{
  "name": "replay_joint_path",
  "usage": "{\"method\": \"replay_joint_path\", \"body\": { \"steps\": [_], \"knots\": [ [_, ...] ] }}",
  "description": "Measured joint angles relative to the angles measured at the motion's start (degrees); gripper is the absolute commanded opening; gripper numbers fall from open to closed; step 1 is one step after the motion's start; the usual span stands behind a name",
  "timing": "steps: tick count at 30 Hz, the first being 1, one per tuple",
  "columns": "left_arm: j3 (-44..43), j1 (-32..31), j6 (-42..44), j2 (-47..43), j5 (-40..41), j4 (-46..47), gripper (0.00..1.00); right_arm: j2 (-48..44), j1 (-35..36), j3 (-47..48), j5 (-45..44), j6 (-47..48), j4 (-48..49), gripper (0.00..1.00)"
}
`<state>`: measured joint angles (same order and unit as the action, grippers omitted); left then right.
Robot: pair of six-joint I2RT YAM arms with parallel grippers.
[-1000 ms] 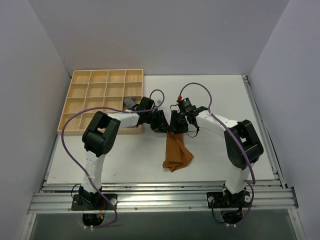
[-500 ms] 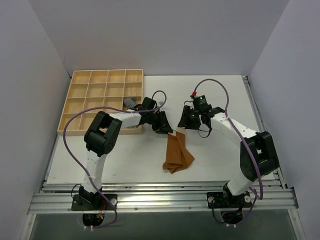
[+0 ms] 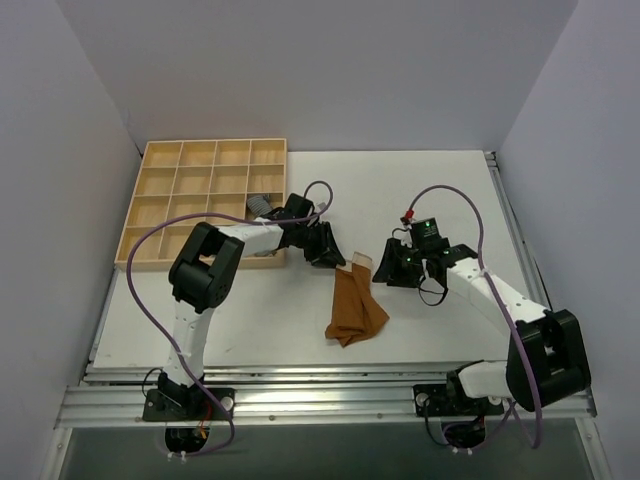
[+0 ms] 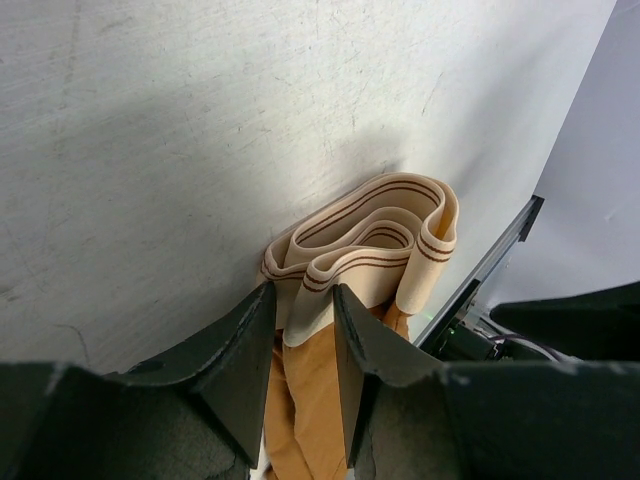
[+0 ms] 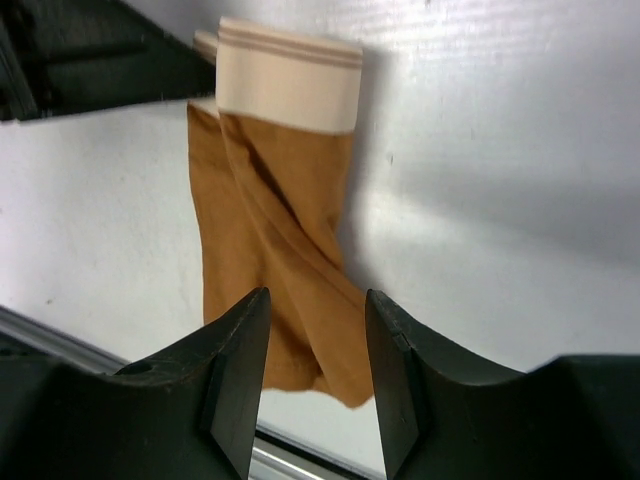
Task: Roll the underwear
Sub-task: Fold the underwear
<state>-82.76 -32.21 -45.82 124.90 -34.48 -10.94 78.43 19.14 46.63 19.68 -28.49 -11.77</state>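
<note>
Lying stretched out on the white table, the small caramel-brown fabric underwear sits near the middle, between the two arms, with its pale beige striped waistband at the far end and the brown body trailing toward the arm bases. The left fingers are closed on the garment at the band end, cloth pinched in the narrow gap between them while the rest of the band bulges in loose folds beyond their tips. The right fingers stand apart with nothing between them, just to the right of the band and clear of the cloth. At the far left rests a pale wooden tray of square compartments; a grey cloth lies in one of them near the left arm
</note>
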Motion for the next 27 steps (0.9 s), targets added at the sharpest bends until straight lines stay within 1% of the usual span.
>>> {"method": "replay_joint_path", "body": {
  "steps": [4,8,11,13,18,27],
  "knots": [
    [0.0,0.0,0.0,0.1,0.0,0.0,0.39,-6.6,-0.1,-5.7,1.4,-1.2,-0.6,0.38],
    [-0.2,0.0,0.0,0.1,0.1,-0.3,0.39,-14.2,-0.1,-11.1,0.7,-7.4,-2.9,0.38],
    [-0.4,0.0,0.2,0.2,0.2,-0.7,0.39,-20.9,-0.1,-13.2,-1.1,-12.3,-4.7,0.38],
    [-0.4,0.0,0.2,0.2,0.1,-0.7,0.39,-23.0,-0.1,-14.1,-2.4,-14.9,-5.0,0.37],
    [-0.4,0.0,0.2,0.2,0.1,-0.7,0.39,-20.9,-0.1,-16.7,-4.6,-17.9,-5.0,0.36],
    [-0.4,0.0,0.2,0.2,0.1,-0.6,0.39,-13.1,-0.1,-16.9,-6.9,-18.1,-2.1,0.34]
  ]
}}
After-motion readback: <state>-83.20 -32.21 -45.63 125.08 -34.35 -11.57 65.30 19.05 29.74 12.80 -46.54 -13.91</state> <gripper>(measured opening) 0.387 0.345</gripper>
